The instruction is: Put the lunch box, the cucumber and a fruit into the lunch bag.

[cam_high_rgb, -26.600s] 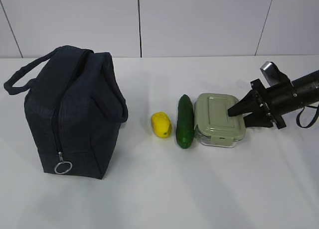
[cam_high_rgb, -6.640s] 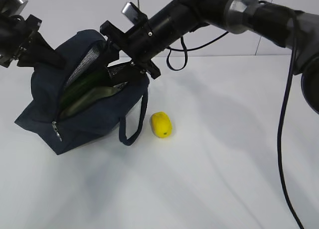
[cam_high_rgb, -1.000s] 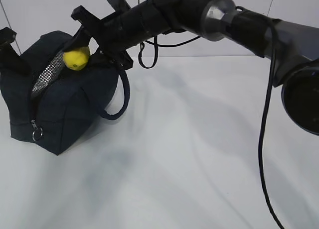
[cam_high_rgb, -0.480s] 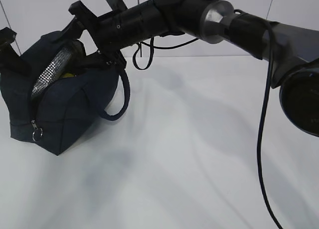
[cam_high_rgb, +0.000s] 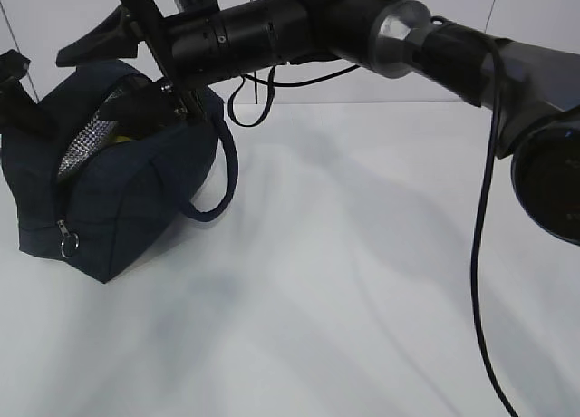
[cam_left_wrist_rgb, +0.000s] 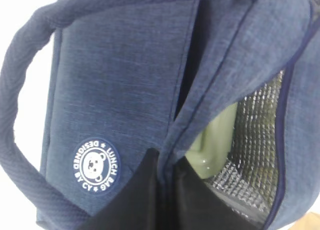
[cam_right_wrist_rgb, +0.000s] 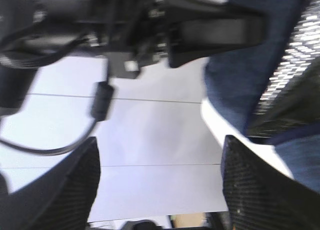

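Right gripper (cam_high_rgb: 109, 68), fingers wide and empty, above navy fabric lunch bag (cam_high_rgb: 136, 199); yellow fruit (cam_high_rgb: 120, 137), held a second ago, now inside against quilted lining (cam_high_rgb: 86, 145).

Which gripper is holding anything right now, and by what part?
The right gripper is open and empty. The left gripper pinches the lunch bag by the edge of its opening.

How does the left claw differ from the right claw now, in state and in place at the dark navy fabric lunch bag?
The left claw is shut on the opening edge of the dark navy fabric lunch bag; the right claw is wide open and empty. The left claw sits at the bag's left side; the right claw hangs above its opening. Both are black.
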`<state>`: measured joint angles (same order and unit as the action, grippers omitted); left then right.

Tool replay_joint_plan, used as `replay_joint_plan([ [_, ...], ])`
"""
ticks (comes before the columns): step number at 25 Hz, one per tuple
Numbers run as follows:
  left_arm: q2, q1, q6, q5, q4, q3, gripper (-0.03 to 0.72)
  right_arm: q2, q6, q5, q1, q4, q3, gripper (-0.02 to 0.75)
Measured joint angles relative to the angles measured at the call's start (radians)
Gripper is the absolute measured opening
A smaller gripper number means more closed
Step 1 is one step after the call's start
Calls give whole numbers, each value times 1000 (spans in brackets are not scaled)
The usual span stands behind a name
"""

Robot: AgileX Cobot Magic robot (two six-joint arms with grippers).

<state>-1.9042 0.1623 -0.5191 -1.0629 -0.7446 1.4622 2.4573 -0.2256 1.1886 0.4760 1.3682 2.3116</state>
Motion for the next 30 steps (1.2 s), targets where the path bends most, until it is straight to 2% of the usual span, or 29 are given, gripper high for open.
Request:
replay_joint_plan([
  [4,0,0,0,-2,0,0,-4,0,-6,16,-8,52,12,560],
  [7,0,0,0,-13,0,0,-4,-9,25,16,-10,-23,43,560],
  [10,0,0,0,-20,0,0,-4,-55,123,24,-7,-241,62,560],
  [13,0,0,0,-20,2,0,-4,-139,300,40,18,-617,68,560],
  [15,0,0,0,-20,2,0,-4,-183,411,47,38,-813,69,560],
  [18,0,0,0,-22,2,0,-4,-213,499,53,68,-948,71,560],
  [22,0,0,0,-47,2,0,-4,-204,618,61,110,-1071,71,560],
  [30,0,0,4,-56,-18,0,-4,-110,718,63,117,-1077,71,560],
])
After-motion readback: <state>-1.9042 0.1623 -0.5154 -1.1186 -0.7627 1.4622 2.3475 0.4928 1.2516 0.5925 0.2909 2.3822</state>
